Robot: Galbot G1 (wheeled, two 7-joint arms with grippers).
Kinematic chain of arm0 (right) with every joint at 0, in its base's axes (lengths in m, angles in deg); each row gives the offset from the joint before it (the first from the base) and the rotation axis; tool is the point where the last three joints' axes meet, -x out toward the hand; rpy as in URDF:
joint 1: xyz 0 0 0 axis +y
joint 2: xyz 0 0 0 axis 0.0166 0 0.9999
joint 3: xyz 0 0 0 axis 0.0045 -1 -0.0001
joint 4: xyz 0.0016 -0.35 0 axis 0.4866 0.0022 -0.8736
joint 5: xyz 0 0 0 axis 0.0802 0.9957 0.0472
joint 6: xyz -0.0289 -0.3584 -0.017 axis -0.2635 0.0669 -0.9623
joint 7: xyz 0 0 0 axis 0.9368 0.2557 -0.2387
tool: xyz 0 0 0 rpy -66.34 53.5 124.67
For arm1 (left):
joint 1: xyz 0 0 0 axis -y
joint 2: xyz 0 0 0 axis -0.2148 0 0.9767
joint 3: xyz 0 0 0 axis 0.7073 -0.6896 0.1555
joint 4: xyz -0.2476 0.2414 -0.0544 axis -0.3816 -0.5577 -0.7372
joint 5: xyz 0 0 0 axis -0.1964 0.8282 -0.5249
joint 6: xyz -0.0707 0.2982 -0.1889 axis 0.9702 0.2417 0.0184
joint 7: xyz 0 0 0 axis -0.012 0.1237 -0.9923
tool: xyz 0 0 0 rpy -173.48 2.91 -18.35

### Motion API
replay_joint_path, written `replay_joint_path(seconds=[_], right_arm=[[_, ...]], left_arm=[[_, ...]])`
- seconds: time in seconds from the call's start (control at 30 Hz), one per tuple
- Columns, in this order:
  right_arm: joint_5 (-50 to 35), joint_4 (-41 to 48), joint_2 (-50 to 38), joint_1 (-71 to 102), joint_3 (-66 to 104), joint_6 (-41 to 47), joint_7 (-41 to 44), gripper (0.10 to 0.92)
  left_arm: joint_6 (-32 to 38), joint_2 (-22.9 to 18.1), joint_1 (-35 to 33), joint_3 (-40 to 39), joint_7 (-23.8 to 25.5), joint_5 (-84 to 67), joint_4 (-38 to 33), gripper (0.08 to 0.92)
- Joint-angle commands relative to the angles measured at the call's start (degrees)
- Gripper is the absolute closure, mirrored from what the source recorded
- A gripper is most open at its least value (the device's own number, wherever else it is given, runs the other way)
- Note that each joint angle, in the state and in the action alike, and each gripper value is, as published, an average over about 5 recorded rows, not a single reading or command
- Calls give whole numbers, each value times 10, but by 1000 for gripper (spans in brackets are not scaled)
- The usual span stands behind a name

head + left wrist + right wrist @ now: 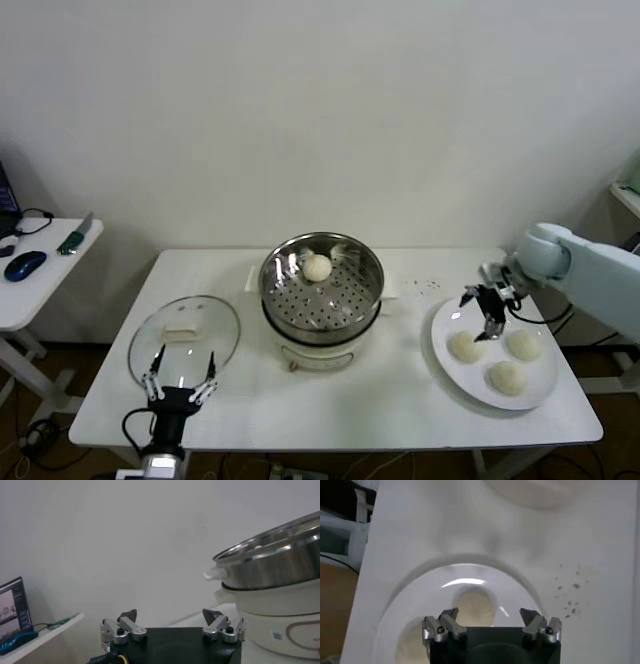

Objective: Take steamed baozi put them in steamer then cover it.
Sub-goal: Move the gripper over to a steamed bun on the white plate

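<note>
- Steamed baozi: one sits in the steamer, toward its far side. Three remain on the white plate at the table's right end: near-left bun, right bun, front bun.
- Steamer stands mid-table on its white pot base; uncovered, perforated floor visible.
- Right gripper hangs over the plate's far-left part, just above the near-left bun. Jaws spread wide, nothing between them. In the right wrist view the gripper is framed around one bun lying below it, not yet touching as far as I can tell.
- Step in hand, judged: transfer of the second bun; one of four loaded, the pick not yet made.
- Next move calls for: lowering straight over that bun, closing gently enough not to squash soft dough, then lifting clear of the plate rim and carrying to a free spot on the steamer floor beside the bun already there.
- Left gripper waits at the table's front-left edge, jaws fully apart and empty, just in front of the glass lid lying flat on the table. Covering comes last, likely this arm's job.
- A side table with small items stands at far left, not involved.
</note>
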Motion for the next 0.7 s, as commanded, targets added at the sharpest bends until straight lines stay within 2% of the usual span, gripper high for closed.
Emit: replay_joint_path(seconds=[0.03, 0.7], right_arm=[[19, 37, -8, 126, 92, 24, -7, 203], [49, 128, 75, 122, 100, 5, 1, 203]], left_arm=[[1, 1, -2, 1, 0, 3, 5, 177], [2, 1, 4, -2, 1, 9, 15, 177]])
